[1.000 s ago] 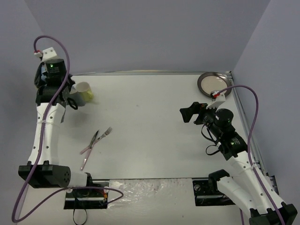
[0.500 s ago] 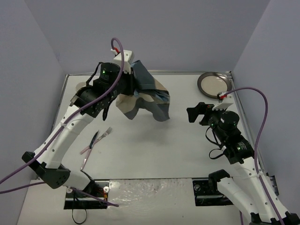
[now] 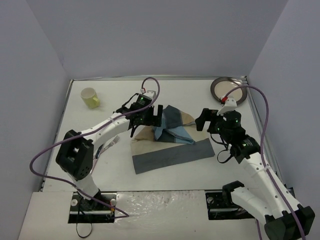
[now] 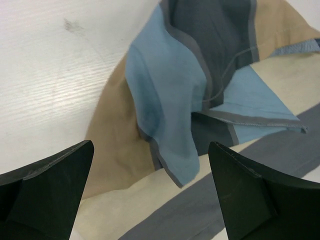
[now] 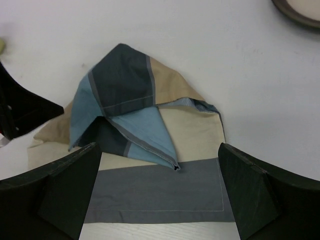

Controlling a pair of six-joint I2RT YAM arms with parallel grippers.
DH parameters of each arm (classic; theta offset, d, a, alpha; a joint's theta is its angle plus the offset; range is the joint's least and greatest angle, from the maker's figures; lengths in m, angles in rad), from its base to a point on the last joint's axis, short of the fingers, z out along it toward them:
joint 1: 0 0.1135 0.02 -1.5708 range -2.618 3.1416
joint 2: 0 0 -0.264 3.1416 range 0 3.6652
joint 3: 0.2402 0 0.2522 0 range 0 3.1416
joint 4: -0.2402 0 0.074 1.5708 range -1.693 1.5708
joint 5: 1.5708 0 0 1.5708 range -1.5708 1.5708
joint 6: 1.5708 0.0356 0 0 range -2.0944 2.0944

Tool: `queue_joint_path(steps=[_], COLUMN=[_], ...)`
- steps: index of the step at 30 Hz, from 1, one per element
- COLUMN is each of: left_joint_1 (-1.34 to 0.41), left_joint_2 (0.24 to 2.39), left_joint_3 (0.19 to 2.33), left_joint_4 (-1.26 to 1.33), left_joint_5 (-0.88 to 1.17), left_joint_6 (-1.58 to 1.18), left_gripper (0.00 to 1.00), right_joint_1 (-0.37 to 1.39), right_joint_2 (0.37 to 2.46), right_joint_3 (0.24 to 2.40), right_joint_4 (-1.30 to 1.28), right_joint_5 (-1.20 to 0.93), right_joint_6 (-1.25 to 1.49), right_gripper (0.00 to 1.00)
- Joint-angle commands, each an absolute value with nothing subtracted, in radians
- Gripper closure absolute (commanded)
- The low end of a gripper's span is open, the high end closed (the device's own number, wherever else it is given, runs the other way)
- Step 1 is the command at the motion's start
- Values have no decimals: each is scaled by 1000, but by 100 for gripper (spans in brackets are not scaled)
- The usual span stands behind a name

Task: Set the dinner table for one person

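Observation:
The striped blue-and-beige placemat (image 3: 170,152) lies in the middle of the dinner table (image 3: 175,95), its far half bunched and folded back over the beige part behind the flat grey stripe. My left gripper (image 3: 150,120) hovers open over the mat's left side, the blue fold (image 4: 165,100) between its spread fingers and nothing gripped (image 4: 151,145). My right gripper (image 3: 205,120) stands open just beyond the mat's right end. In its wrist view the placemat (image 5: 155,190) lies below the gripper (image 5: 159,146), apart from the fingers.
A yellow cup (image 3: 90,97) stands at the back left. A round plate (image 3: 228,90) sits in the back right corner, its rim in the right wrist view (image 5: 300,10). A fork (image 3: 114,141) lies left of the mat, partly hidden by the left arm.
The left arm carried the placemat through the air from the back left and down onto the table's middle. Its jaws have opened and let go. The right gripper shifted slightly towards the mat.

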State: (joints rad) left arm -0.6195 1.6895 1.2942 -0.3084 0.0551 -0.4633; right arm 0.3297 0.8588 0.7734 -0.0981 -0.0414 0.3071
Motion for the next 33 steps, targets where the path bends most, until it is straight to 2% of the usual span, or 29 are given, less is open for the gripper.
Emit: queue_joint_path(steps=[1,7,15,22,28,33], left_joint_1=[-588,-617,-674,-676,-676,-676], left_joint_2=[1526,1302,1097,1101,1161,1230], left_joint_3=[1368,1150,787,691,663,667], left_joint_4=[-211,-249,-345,-386,-347,-309], left_joint_5=[-48,-160,-189,-192,-155,-125], left_joint_6=[-528,-671,-886,-947,-949,-934], left_gripper=[3,3,5,8,15,19], right_joint_1=[356,456,708,779,812,833], right_joint_2=[971,1116,1271,1384,1451,1528], right_joint_3=[839,895,963,1007,1031,1052], right_joint_4=[-27,-11,64,116,143,172], right_joint_5=[-84,-66,97,109,100,99], right_joint_6=[258,186,53,42,28,30], right_gripper=[0,3,11,13,19,20])
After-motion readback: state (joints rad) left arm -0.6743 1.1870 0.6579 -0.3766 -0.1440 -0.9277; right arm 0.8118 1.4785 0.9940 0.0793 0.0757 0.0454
